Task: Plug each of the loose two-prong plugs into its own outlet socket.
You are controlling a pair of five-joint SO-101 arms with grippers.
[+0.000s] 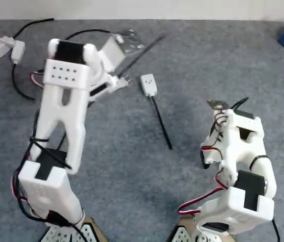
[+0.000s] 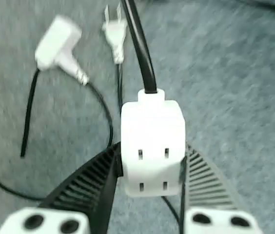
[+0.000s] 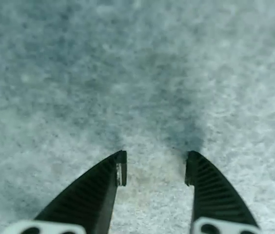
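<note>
What we watch here is the line between the left gripper (image 2: 152, 155) and the loose plug (image 2: 114, 36). From the left wrist, the plug lies on the grey mat (image 3: 127, 73) just beyond the gripper. Its long axis runs roughly along the gripper's own reach, and its two prongs point away from it. The left gripper's fingers (image 2: 103, 170) are clamped on the sides of a white socket block (image 2: 152, 129). The block's slots face back towards the wrist camera, and its black cord (image 2: 140, 44) runs off past the plug. So prongs and slots face about at right angles to each other, and we judge one of them must be turned before they can meet. From above, the plug (image 1: 124, 80) lies beside the left arm's head, prongs towards a second socket (image 1: 148, 84) that rests near it on the mat. Two more plugs (image 1: 8, 48) lie at the far left corner. The left arm is plainly the nearer one. The right gripper (image 3: 155, 168) sits well apart from the plug, fingers spread over bare mat, holding nothing.
</note>
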